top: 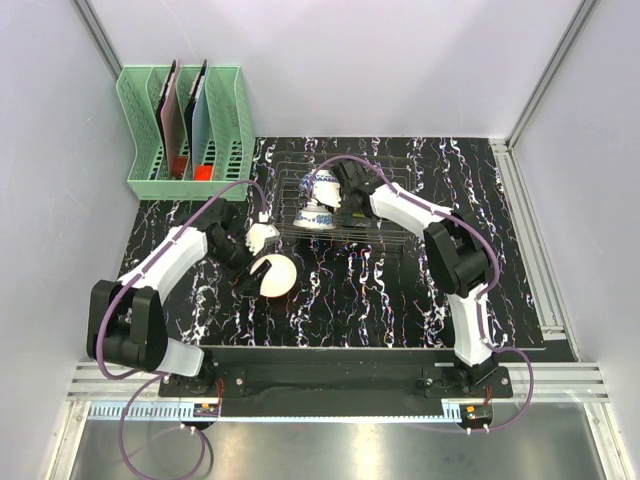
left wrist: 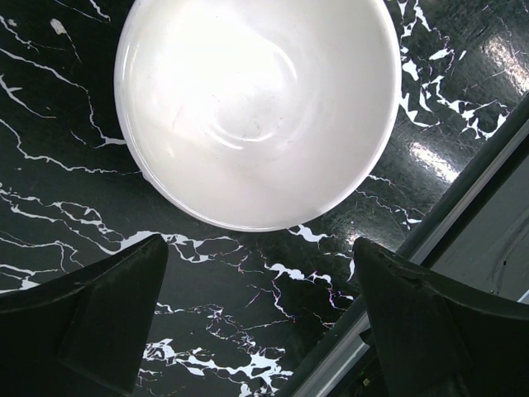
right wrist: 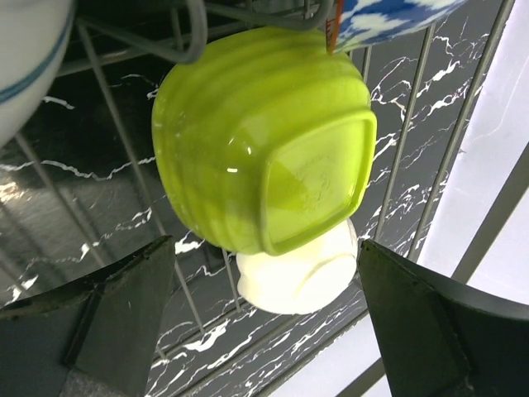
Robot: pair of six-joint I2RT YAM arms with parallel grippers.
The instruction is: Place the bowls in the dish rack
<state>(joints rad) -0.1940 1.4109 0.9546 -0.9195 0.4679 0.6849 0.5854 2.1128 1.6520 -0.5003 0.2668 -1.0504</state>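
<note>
Sitting just ahead of open right gripper (right wrist: pixel 263 248): lime bowl (right wrist: pixel 240 132).

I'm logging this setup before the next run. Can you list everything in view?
table: one, black with white veins, under everything
dish rack: one, dark wire, mid-table
blue-patterned bowls: two, white and blue, in the rack
lime green bowl: one, in the rack, base facing the right wrist camera
pale bowl: one, cream white, partly hidden by the green one
white bowl: one, upright on the table, left of the rack
slotted holder: one, mint green, far left corner, holds flat red and blue items
left gripper: black fingers, open, by the white bowl
right gripper: black fingers, open, at the green bowl
</note>
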